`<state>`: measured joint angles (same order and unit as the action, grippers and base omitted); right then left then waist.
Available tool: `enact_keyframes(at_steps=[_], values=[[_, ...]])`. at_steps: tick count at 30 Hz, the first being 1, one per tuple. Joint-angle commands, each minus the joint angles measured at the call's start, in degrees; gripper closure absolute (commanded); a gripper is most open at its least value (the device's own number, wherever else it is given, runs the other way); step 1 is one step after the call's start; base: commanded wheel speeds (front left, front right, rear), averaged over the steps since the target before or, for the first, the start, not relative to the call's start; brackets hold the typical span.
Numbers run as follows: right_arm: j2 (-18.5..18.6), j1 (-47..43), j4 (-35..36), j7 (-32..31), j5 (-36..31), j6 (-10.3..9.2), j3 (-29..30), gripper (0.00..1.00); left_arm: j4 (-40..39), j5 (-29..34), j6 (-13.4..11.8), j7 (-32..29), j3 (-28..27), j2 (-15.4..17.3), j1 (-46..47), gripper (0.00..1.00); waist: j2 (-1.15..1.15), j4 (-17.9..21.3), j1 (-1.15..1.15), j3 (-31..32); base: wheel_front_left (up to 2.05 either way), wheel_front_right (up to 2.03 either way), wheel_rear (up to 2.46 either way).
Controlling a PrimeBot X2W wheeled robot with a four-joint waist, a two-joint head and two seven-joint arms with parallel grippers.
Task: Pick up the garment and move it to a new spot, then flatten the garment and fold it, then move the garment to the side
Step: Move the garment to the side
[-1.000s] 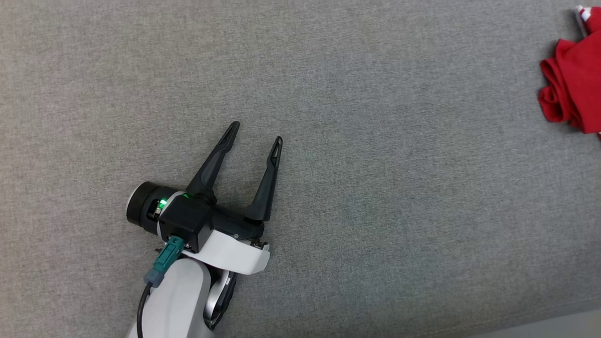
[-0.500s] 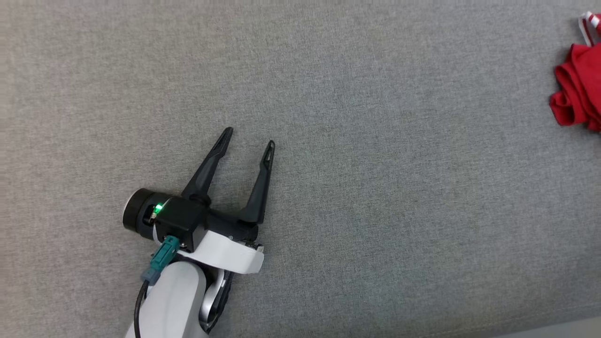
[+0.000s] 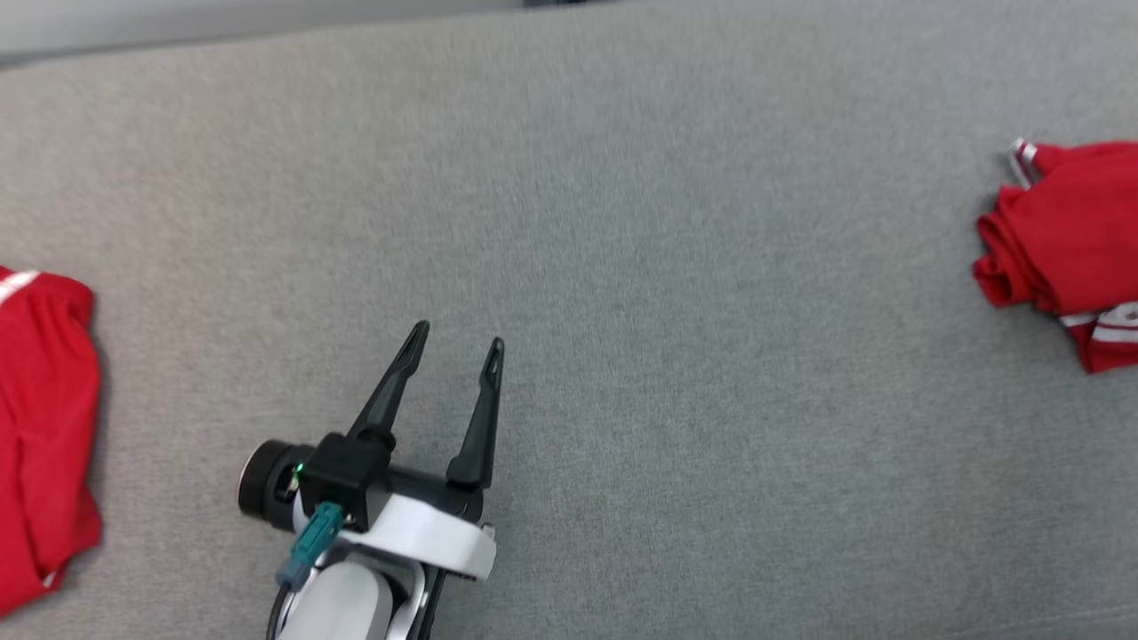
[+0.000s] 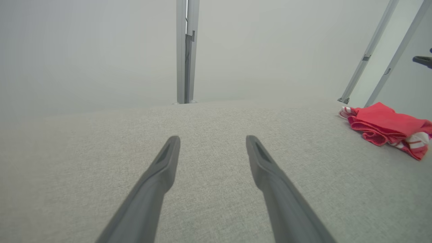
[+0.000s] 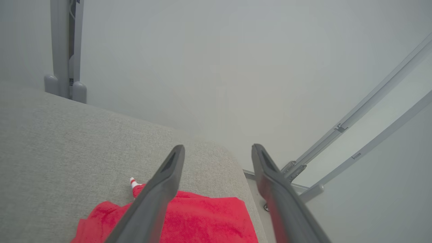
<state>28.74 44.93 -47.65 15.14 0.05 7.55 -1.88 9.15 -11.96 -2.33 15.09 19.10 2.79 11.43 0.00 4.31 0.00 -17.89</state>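
Head camera has swung since 1 second ago, revealing red cloth (image 3: 44, 427) at left; garment (image 3: 1067, 240) lies far right. Both left gripper (image 3: 457, 335) and right gripper (image 5: 217, 147) gape wide, empty.

The left gripper (image 3: 457, 335) sits at lower left over the grey fabric surface (image 3: 667, 311), fingers spread and empty. A bunched red garment (image 3: 1067, 240) lies at the right edge. A second red garment (image 3: 40, 427) lies at the left edge.

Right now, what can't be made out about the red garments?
The right-hand garment: head view, cut off by the right edge; fold unclear.
The left-hand garment: head view, cut off by the left edge; type unclear.
Right wrist view: the right gripper and the bottom edge hide much of the right-hand garment.
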Motion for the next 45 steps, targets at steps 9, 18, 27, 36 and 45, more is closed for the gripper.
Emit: enact_keyframes(at_steps=[9,18,27,36,45], values=[[-7.7,-11.6,15.7,0.0,7.0,-0.08,-1.3,0.0,-1.4,-0.4,-2.7,0.0,-6.0,0.2,-5.9,0.0,0.0,-2.1,0.0,12.7,0.0,0.0,0.0],[-13.8,-23.5,29.9,0.0,10.2,-0.08,-0.8,0.0,-3.0,0.0,-2.4,0.0,-14.1,0.2,-9.6,0.0,0.0,-3.0,0.0,17.3,0.0,0.0,0.0],[-19.9,-30.3,35.7,0.0,10.1,-0.08,0.4,0.0,-3.0,0.0,-2.3,0.0,-16.8,0.2,-11.8,0.0,0.0,-3.1,0.0,19.0,0.0,0.0,0.0],[-23.2,-39.8,38.2,0.0,7.3,-0.07,2.2,0.0,-2.5,0.8,-2.2,0.0,-16.8,0.2,-14.2,0.0,0.0,-4.2,0.0,20.6,0.0,0.0,0.0],[-25.4,-42.3,40.1,0.0,5.4,-0.07,3.6,0.0,1.0,1.2,-1.3,0.0,-16.0,0.2,-16.6,0.0,0.0,-3.9,0.0,21.0,0.0,0.0,0.0]])
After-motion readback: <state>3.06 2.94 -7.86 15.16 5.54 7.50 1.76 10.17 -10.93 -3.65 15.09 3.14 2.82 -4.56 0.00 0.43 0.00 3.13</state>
